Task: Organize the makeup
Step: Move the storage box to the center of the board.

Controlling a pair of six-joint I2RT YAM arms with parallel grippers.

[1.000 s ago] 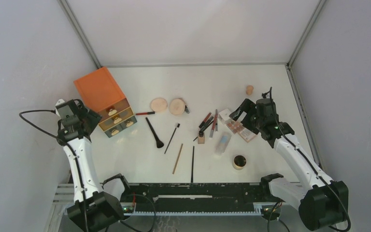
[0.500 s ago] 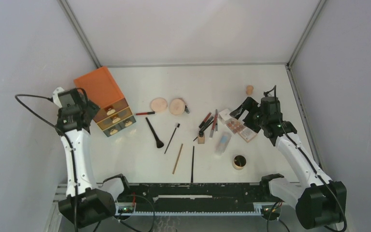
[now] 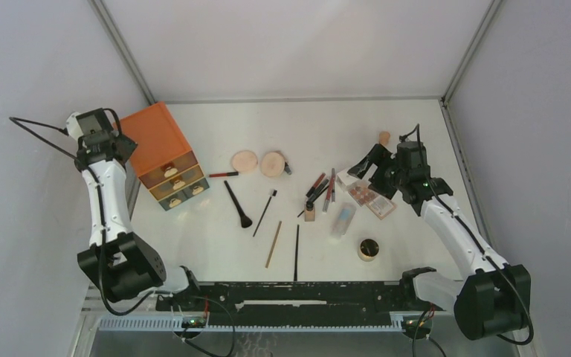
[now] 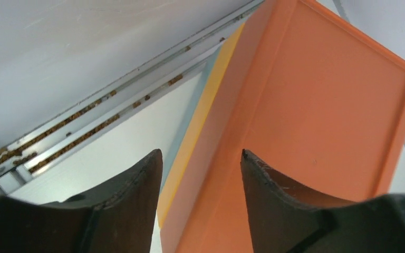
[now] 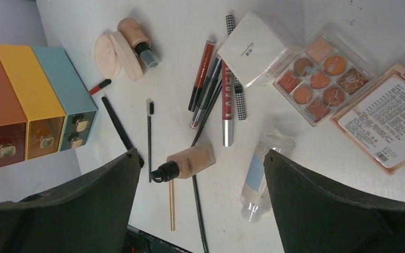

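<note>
The left fingers [image 4: 121, 203] stand spread with nothing between them, over the left edge of the orange four-drawer box [image 3: 151, 135] at the upper left of the overhead frame. In the left wrist view the box's flat top fills the right half. The right fingers [image 5: 324, 203] are also apart and empty, held above the crowded right-centre of the white surface [image 3: 305, 123]. All the makeup lies loose there, outside the box, whose four drawers are shut. Just right of the box are two round tan compacts [image 3: 244, 161] side by side, with a short red pencil [image 3: 224, 174] at their lower left. Below them lie a black brush [image 3: 238, 204], a thin spoolie wand [image 3: 265, 213], a wooden pencil [image 3: 273, 244] and a black pencil [image 3: 296, 253], each apart from the others. Further right, a bundle of pencils and tubes [image 5: 213, 87] overlaps in a fan, so none lies clear of its neighbours. A foundation bottle [image 5: 190, 161] lies at its lower end and a clear tube [image 5: 261, 179] just beside it. The reddish-pan palette [image 5: 324, 79] touches a white square packet [image 5: 252, 48] and a flat peach carton [image 5: 382, 126]. The carton's printed label, the packet's small script and the lettering on a red tube [image 5: 225, 108] are too small to read. A small jar [image 3: 369, 249] stands alone at the lower right.
</note>
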